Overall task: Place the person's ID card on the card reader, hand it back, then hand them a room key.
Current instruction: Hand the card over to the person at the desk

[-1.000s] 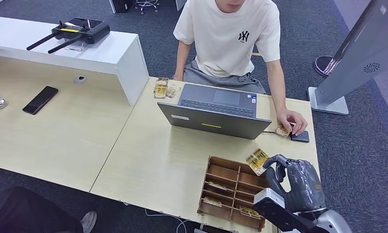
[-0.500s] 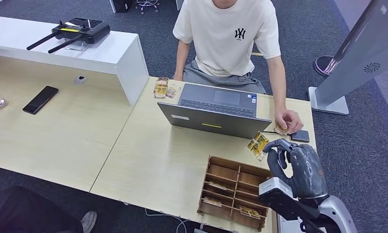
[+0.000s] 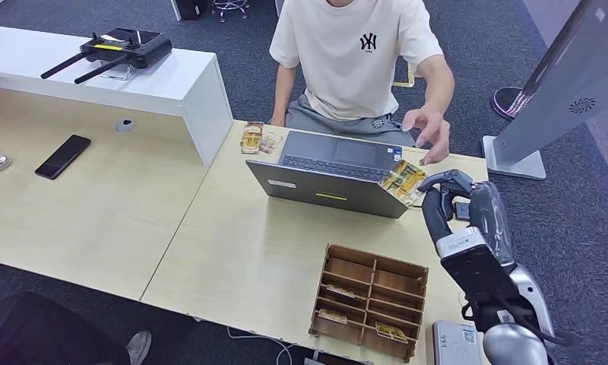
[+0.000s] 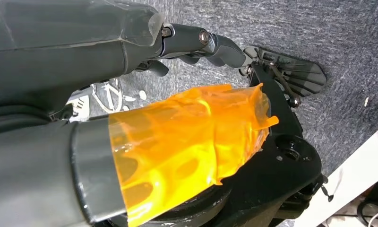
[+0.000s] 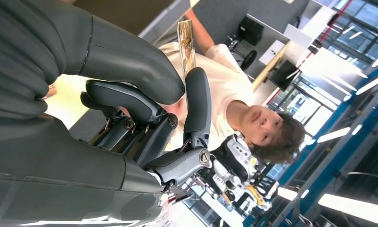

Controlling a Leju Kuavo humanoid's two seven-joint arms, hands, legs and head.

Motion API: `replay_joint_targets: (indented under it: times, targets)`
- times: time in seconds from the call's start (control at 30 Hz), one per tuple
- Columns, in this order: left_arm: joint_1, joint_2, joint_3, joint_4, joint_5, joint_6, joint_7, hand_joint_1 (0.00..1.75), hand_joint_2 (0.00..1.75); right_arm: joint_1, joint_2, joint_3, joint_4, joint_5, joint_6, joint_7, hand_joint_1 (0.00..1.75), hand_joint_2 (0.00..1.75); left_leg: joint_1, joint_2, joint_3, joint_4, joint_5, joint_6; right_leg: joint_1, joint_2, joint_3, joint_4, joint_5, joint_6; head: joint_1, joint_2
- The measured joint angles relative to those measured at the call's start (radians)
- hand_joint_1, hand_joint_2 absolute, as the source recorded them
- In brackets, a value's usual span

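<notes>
My right hand is raised over the desk's right end, beside the laptop, and pinches a yellow patterned room key card between thumb and finger. In the right wrist view that card stands edge-on above the fingers, pointing at the person. The person's hand hovers just beyond the card, fingers spread, apart from it. The dark card reader peeks out behind my right hand. My left hand hangs over the carpet holding nothing, its thumb wrapped in orange film.
A wooden compartment tray holding several cards sits at the desk's near edge. An open laptop faces the person, loose cards beside it. A phone lies at the left. A grey kiosk stand rises at the right.
My right hand has lifted the key card from above the tray and carried it forward toward the person. The person's hand has left the card reader and risen toward the card.
</notes>
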Motion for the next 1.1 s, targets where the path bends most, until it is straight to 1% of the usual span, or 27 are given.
replay_joint_targets:
  times: [0.13,0.27,0.4,0.73,0.77,0.8,0.87,0.9,0.93,0.97,1.1]
  targets:
    - [-0.005,0.004,-0.018,0.0,-0.008,-0.005,0.0,0.0,0.0,-0.077,0.03,-0.008,0.068,-0.006,-0.01,0.0,1.75,1.75,0.0,0.0,0.0,0.0,0.0,0.0,0.0,0.0,0.0,0.001,0.0,0.0,0.0,0.0]
    - [-0.011,0.009,-0.039,0.0,-0.017,-0.01,0.0,0.0,0.0,-0.169,0.061,-0.015,0.168,0.007,-0.023,0.012,1.75,1.75,0.0,0.0,0.0,0.0,0.001,-0.001,0.0,0.0,0.0,0.001,0.001,-0.001,0.0,0.0]
    - [-0.012,0.012,-0.057,0.0,-0.022,-0.013,0.004,0.0,0.0,-0.239,0.089,-0.02,0.267,0.013,-0.031,0.026,1.75,1.75,0.0,0.0,0.0,0.0,0.001,-0.001,0.0,0.0,0.0,0.001,0.001,-0.001,0.0,0.0]
    - [-0.014,0.018,-0.087,0.0,-0.029,-0.004,0.023,0.0,0.0,-0.352,0.138,-0.022,0.461,0.066,-0.055,0.042,1.75,1.75,0.0,-0.001,0.0,0.0,0.001,-0.001,0.0,0.0,-0.001,0.001,0.001,-0.001,0.0,0.0]
    - [-0.014,0.018,-0.089,0.0,-0.029,-0.004,0.024,0.0,0.0,-0.358,0.142,-0.022,0.476,0.074,-0.058,0.042,1.69,1.75,0.0,-0.001,0.0,0.0,0.001,-0.001,0.0,0.0,-0.001,0.001,0.001,-0.001,0.0,0.0]
    - [-0.014,0.018,-0.092,0.0,-0.029,-0.004,0.025,0.0,0.0,-0.362,0.145,-0.022,0.49,0.08,-0.061,0.042,1.44,1.75,0.0,-0.001,0.0,0.0,0.001,-0.001,0.0,0.0,-0.001,0.001,0.001,-0.001,0.0,0.0]
    - [-0.014,0.018,-0.098,0.0,-0.028,-0.004,0.025,0.0,0.0,-0.368,0.15,-0.022,0.513,0.087,-0.065,0.043,0.6,1.75,0.0,-0.001,0.0,0.0,0.001,-0.001,0.0,0.0,-0.001,0.001,0.001,-0.001,0.0,0.0]
    - [-0.014,0.018,-0.1,0.0,-0.027,-0.005,0.025,0.0,0.0,-0.369,0.152,-0.022,0.521,0.092,-0.065,0.046,0.22,1.75,0.0,0.0,0.0,0.0,0.001,-0.001,0.0,0.0,-0.001,0.001,0.001,-0.001,0.0,0.0]
    - [-0.014,0.018,-0.101,0.0,-0.025,-0.006,0.025,0.0,0.0,-0.371,0.155,-0.022,0.528,0.096,-0.065,0.05,0.03,1.75,0.0,-0.001,0.0,0.0,0.001,-0.001,0.0,0.0,-0.001,0.001,0.001,-0.001,0.0,0.0]
    - [-0.015,0.018,-0.101,0.0,-0.023,-0.006,0.025,0.0,0.0,-0.372,0.156,-0.022,0.533,0.101,-0.064,0.055,0.0,1.75,0.0,-0.001,0.0,0.0,0.001,-0.001,0.0,0.0,-0.001,0.001,0.001,-0.001,0.0,0.0]
    - [-0.017,0.018,-0.103,0.0,-0.017,-0.007,0.024,0.0,0.0,-0.373,0.163,-0.02,0.551,0.119,-0.064,0.064,0.0,1.75,0.0,-0.001,0.0,0.0,0.001,-0.001,0.0,0.0,-0.001,0.001,0.001,-0.001,0.0,0.0]
